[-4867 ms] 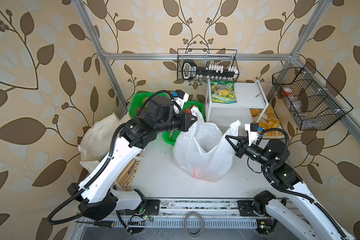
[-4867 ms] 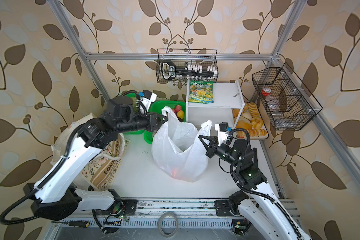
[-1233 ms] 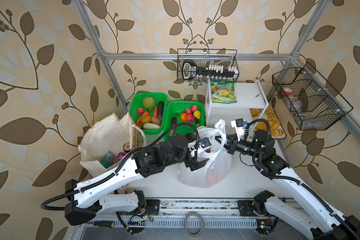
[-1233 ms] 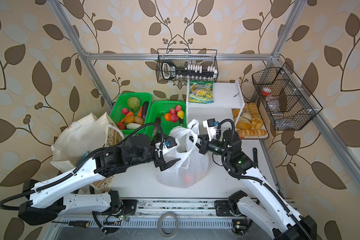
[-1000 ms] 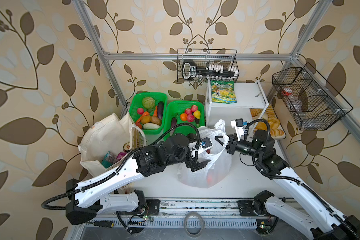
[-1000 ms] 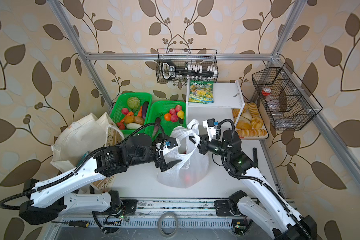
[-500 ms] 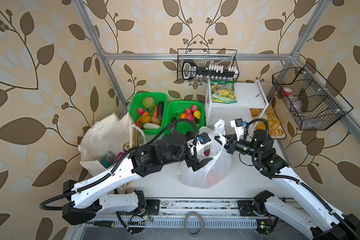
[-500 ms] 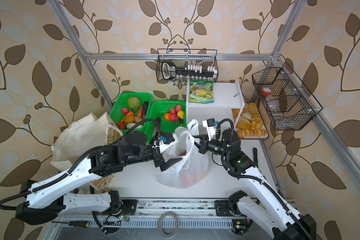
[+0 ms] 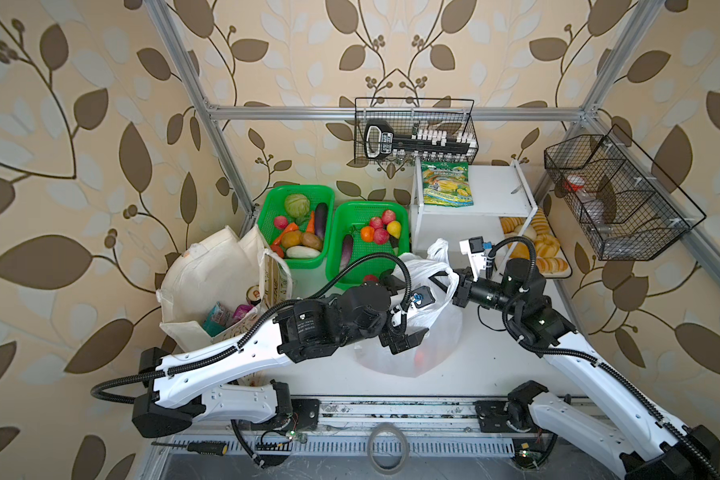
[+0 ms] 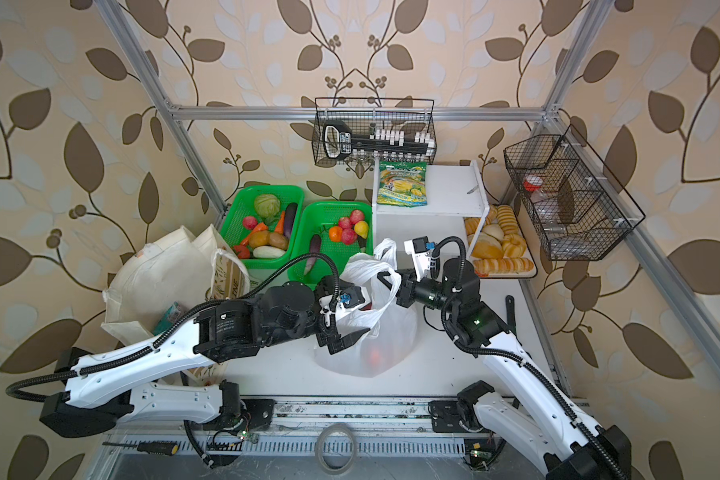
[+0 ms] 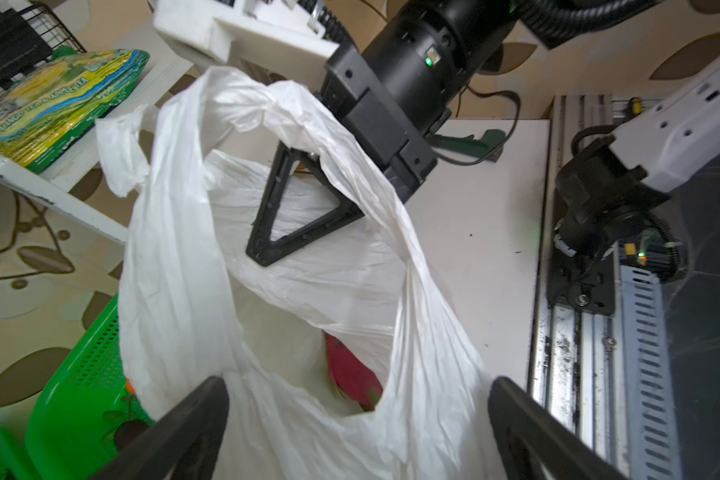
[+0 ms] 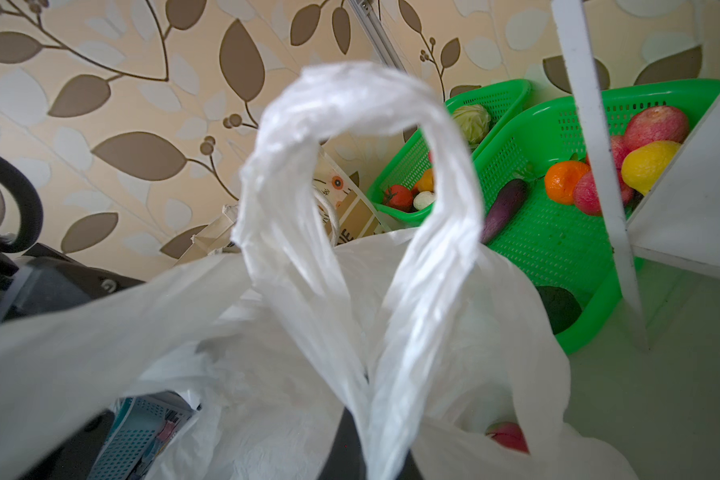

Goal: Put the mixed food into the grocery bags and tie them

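The white plastic grocery bag [image 9: 427, 332] [image 10: 377, 328] stands mid-table with its mouth open. A pink dragon fruit [image 11: 352, 374] [image 12: 508, 436] lies inside, and a red shape [image 9: 420, 355] shows through its wall. My right gripper [image 9: 449, 282] [image 10: 391, 282] [image 12: 366, 453] is shut on the base of one loop handle [image 12: 350, 166], which stands up from it. My left gripper [image 9: 412, 307] [image 10: 350, 309] [image 11: 358, 390] is open, its jaws straddling the bag's opposite rim. The cream tote [image 9: 213, 282] [image 10: 159, 278] at the left holds a blue pouch [image 9: 217, 318], a purple packet [image 9: 242, 311] and a brown can [image 9: 253, 294].
Two green baskets [image 9: 296, 188] [image 9: 366, 204] of toy produce sit behind the bags. A white shelf [image 9: 495, 191] at the back right carries a green-yellow pouch [image 9: 447, 189], with bread [image 9: 533, 245] beside it. Wire baskets [image 9: 414, 133] [image 9: 616, 195] hang on the frame.
Over several seconds my left arm swung from the green baskets to the bag's near side, and my right gripper closed on the handle. In the last second the left gripper edged along the rim.
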Controlling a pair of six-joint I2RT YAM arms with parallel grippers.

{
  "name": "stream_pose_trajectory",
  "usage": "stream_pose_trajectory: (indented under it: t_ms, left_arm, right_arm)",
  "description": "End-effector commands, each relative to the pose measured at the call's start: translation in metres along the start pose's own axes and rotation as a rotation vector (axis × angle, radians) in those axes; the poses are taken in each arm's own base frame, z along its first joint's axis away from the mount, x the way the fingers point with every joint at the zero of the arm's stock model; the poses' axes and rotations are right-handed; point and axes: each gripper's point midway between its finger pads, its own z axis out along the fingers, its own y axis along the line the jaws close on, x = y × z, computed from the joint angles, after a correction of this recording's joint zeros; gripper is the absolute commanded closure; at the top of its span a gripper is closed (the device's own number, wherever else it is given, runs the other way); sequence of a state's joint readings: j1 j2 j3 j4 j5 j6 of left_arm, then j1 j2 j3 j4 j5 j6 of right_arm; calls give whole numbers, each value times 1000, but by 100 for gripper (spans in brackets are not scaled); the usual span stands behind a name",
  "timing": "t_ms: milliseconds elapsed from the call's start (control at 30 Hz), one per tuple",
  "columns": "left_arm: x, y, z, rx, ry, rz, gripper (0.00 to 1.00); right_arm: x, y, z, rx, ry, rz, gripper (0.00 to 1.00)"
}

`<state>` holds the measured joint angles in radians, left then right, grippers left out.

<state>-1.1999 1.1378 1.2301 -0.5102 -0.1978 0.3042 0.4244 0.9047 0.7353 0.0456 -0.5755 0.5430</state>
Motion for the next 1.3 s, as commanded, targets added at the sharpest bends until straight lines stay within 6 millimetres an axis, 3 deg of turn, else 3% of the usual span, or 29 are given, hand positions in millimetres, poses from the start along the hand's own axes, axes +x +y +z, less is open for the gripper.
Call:
stream_pose_trajectory:
  t_ms: [0, 233, 467, 767, 800, 867, 933, 1133, 1267]
  left_arm:
    - [-5, 17, 5, -128, -5, 30, 1]
    - [-15, 33, -2, -240, -75, -2, 1]
    - [-6, 26, 5, -208, -21, 34, 4]
    - [-7, 31, 0, -232, -38, 14, 51]
    - [-7, 31, -1, -230, -40, 11, 59]
    - [-8, 30, -3, -223, -48, 5, 85]
    - [-9, 29, -5, -214, -56, -3, 100]
    - [-23, 17, -19, -118, -122, -30, 100]
    - [-33, -11, -28, 85, -151, -47, 100]
  right_arm:
    - [-16, 12, -2, -20, -34, -22, 100]
    - [-12, 19, 0, -51, -15, -35, 100]
    - [-8, 37, 3, -122, 8, -64, 100]
    - [-8, 44, -1, -142, 5, -76, 100]
    - [-7, 44, -1, -143, 8, -75, 100]
    - [-7, 43, -1, -138, 8, -75, 100]
    - [-6, 40, 0, -123, 9, -71, 100]
    - [-7, 33, 2, -91, 2, -62, 100]
    - [-11, 28, 5, -69, -14, -59, 100]
